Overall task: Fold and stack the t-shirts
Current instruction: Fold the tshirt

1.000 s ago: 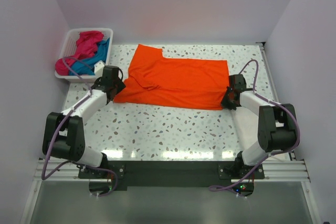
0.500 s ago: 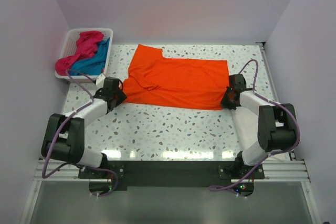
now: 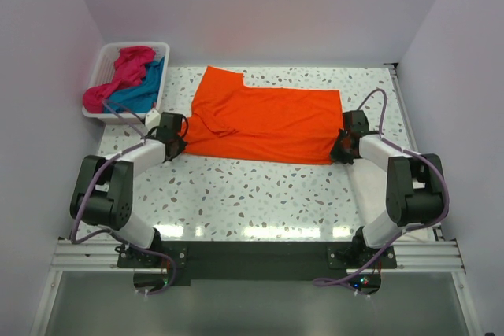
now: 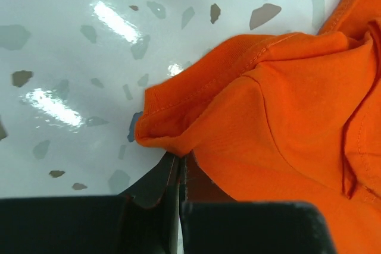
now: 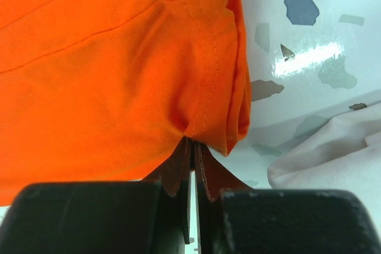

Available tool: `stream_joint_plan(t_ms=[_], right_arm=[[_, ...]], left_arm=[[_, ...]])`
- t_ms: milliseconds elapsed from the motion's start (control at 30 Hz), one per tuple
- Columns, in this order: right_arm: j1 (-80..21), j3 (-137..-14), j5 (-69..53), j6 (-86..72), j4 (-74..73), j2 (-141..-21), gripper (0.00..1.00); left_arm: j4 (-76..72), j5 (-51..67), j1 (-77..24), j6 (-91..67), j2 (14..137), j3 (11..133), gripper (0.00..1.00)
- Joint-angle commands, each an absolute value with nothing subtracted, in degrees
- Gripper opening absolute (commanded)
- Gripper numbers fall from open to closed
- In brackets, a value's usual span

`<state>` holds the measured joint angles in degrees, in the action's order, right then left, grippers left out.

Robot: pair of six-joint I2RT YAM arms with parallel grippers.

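Moved since a second ago: left tool [image 3: 178,138], which stood with its jaws apart near the basket and now sits closer in at the near-left corner of the orange shirt [image 3: 264,120], jaws brought together. The left arm's elbow has swung away from the left wall. The right tool and the shirts in the basket are unchanged.

Item 1, orange shirt. It lies spread across the far half of the table [image 3: 252,194], long side running left to right. One flap juts toward the back wall at its left end, and the cloth is wrinkled and bunched around the near-left corner. Both near corners are gripped.

Item 2, left tool [image 4: 178,165]. Its jaws are narrow, almost touching, and pinch a rolled fold of the orange shirt's stitched edge [image 4: 196,96]. The fold bulges just past the fingertips.

Item 3, right tool [image 3: 340,147]. It is clamped on the near-right corner of the orange shirt. In the wrist view its tips [image 5: 192,147] meet on a doubled hem, with the cloth puckered at the pinch.

Item 4, basket [image 3: 101,64]. White and slatted, it stands at the far-left corner of the table. It holds the pink shirt [image 3: 126,68] heaped partly over the teal shirt [image 3: 142,92], both crumpled.
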<state>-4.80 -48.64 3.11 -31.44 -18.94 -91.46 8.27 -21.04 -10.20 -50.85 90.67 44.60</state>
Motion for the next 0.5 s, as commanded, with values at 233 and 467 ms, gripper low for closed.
stream_joint_plan(t_ms=[233,467], right_arm=[[-4.57,-45.27,0.53,-29.88,-25.57,-82.71,0.0],[-4.66,-38.85,-3.42,-30.23,-32.77,-70.6,0.0]], left_arm=[[20.64,-31.9,-9.4,-54.31,75.25,44.04,0.0],[24.25,-30.5,-9.32,-56.16,66.03,35.88,0.0]])
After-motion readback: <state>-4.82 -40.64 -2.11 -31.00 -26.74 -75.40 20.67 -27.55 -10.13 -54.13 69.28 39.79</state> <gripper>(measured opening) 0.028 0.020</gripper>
